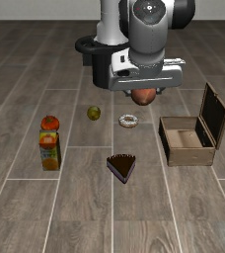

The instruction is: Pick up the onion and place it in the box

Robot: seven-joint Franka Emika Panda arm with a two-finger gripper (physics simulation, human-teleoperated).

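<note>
A reddish-brown onion [142, 98] sits between the fingers of my gripper [142, 94], which is shut on it from two sides. The gripper hand covers the onion's top, so just its lower half shows. It hangs above the wooden floor, left of and behind the box. The brown box [187, 140] stands open at the exterior view's right, with its lid [215, 112] raised on the far right side and its inside bare.
On the floor lie a small ring-shaped pastry [129, 121], a green-yellow fruit [94, 114], a tomato [50, 124], an orange juice carton [49, 151] and a dark cake slice [121, 167]. All lie left of the box.
</note>
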